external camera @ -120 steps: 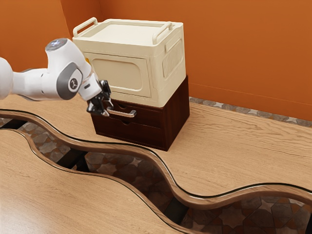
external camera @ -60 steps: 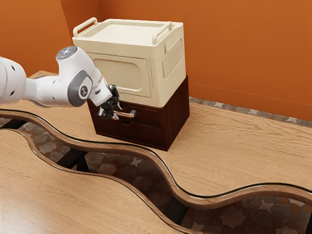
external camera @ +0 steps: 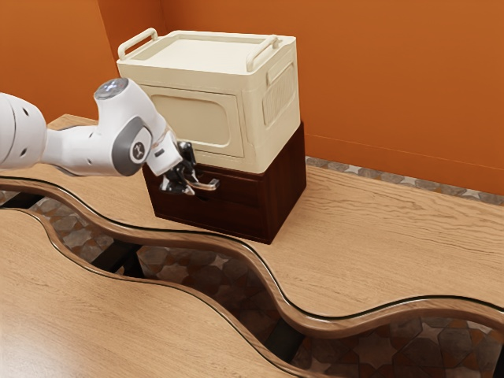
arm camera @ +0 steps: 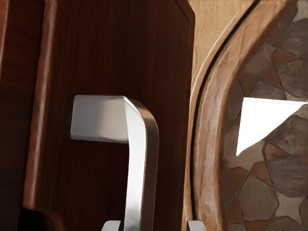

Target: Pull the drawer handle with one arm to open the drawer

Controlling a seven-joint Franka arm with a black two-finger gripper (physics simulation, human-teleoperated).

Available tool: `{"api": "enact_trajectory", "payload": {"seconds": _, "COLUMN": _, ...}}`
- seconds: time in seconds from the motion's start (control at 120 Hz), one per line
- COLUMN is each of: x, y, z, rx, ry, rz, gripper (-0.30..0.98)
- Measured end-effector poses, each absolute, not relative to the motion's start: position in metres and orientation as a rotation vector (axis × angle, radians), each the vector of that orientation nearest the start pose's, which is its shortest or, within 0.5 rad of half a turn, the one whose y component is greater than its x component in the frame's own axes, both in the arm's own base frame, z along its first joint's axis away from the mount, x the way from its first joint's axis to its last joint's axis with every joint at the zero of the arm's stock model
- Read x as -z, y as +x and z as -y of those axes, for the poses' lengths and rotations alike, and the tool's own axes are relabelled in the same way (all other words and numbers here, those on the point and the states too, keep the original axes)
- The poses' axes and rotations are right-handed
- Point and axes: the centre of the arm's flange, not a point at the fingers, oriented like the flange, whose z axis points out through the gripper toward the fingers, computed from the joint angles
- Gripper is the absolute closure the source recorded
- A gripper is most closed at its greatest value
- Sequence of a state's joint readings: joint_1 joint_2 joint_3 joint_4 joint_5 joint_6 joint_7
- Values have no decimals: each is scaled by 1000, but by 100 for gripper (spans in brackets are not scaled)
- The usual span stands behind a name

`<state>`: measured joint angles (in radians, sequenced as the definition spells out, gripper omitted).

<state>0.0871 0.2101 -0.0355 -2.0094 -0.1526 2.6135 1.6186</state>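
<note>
Silver metal bar handle point(external camera: 208, 187) on a dark brown wooden drawer point(external camera: 239, 191), toward the exterior view's left, lying lengthwise between the spread fingers of the black two-finger gripper point(arm camera: 153, 225), nearer the upper one. Probably needs squeezing across that length before pulling outward.

Bent white arm point(external camera: 118, 140), pincer point(external camera: 194, 182) tilted downward, fingers apart

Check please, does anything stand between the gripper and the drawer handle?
Nothing visible stands between them. The gripper is open at the handle, with its fingertips on either side of the bar.
</note>
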Motion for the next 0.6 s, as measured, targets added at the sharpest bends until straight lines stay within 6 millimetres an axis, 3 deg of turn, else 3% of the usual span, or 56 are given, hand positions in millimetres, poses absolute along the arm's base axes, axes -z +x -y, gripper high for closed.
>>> {"api": "enact_trajectory", "payload": {"seconds": 0.3, "x": -387, "y": 595, "z": -26, "rx": 465, "ry": -2146, "rz": -1976, "gripper": 65}}
{"api": "enact_trajectory", "payload": {"seconds": 0.6, "x": -391, "y": 574, "z": -29, "rx": 441, "ry": -2143, "rz": -1998, "gripper": 66}}
